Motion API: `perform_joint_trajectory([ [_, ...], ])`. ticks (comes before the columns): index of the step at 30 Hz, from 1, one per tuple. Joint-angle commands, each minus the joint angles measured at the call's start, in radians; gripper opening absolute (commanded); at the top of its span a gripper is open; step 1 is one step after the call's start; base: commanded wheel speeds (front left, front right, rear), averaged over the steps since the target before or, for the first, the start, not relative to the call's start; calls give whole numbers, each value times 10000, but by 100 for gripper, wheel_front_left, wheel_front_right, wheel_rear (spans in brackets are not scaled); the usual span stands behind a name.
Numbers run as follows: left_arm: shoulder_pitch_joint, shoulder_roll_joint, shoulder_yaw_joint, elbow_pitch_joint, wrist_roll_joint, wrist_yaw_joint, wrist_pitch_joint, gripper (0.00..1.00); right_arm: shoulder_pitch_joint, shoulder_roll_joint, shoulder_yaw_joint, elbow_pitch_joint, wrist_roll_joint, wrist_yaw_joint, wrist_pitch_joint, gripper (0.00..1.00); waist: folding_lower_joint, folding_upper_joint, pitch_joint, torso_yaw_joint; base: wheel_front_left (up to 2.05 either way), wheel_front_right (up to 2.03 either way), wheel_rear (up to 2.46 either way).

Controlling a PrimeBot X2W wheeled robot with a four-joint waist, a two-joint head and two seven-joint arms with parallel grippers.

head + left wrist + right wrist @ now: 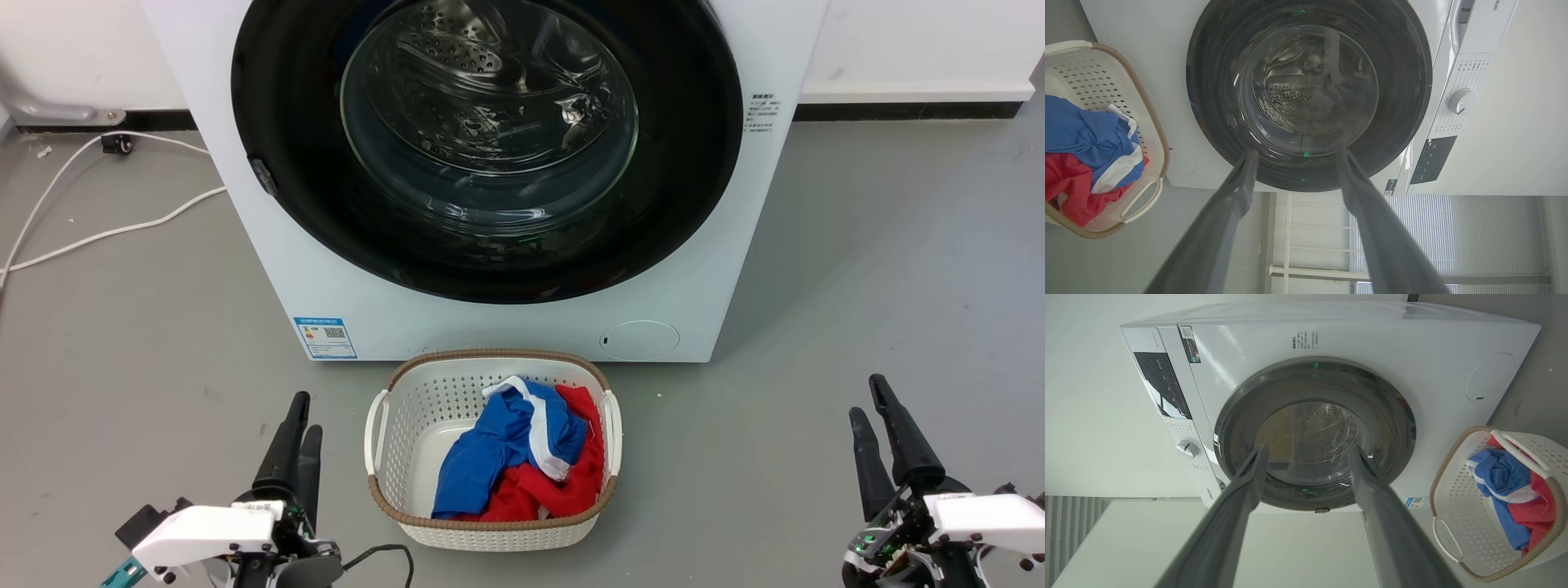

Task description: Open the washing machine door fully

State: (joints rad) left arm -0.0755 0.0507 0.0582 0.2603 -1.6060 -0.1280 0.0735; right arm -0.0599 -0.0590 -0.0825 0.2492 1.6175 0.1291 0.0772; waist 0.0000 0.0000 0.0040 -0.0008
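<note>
I see the washing machine door (490, 147) closed flush on the white washing machine (269, 269), far centre. My left end effector (306, 412) and right end effector (867, 396) sit near me, both released and grasping nothing, either side of the laundry basket (490, 535). The print on the blue label sticker (325, 337) is too small to read.

Door: we see the washing machine door (1314, 433) closed on the white washing machine (1372, 343).
Fingers: our right fingers (1241, 494) spread apart, clear of the door.
Basket: laundry basket (1453, 547) beside the machine, blue and red clothes (1498, 473) inside.
</note>
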Motion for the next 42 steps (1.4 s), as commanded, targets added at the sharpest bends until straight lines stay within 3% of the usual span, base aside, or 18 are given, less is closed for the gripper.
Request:
perform_joint_trajectory([
  [1,-234,35,-172,-259,103,-12,-130,100,-116,-17,68,-288,-140,14,-124,100,0,0,5,-3,0,0,0],
  [11,-302,97,-655,-666,1450,-16,-590,100,7,-216,350,-585,-1367,16,-627,100,0,0,21,-2,0,0,0],
  [28,-254,232,-1352,-1145,5065,-21,-1251,100,269,-221,492,-1220,-5524,17,-1270,100,0,0,-12,3,0,0,0],
  [42,-287,429,-1761,-1207,7516,-25,-1709,100,470,-287,608,-1611,-8285,19,-1276,100,0,0,-32,0,0,0,0],
])
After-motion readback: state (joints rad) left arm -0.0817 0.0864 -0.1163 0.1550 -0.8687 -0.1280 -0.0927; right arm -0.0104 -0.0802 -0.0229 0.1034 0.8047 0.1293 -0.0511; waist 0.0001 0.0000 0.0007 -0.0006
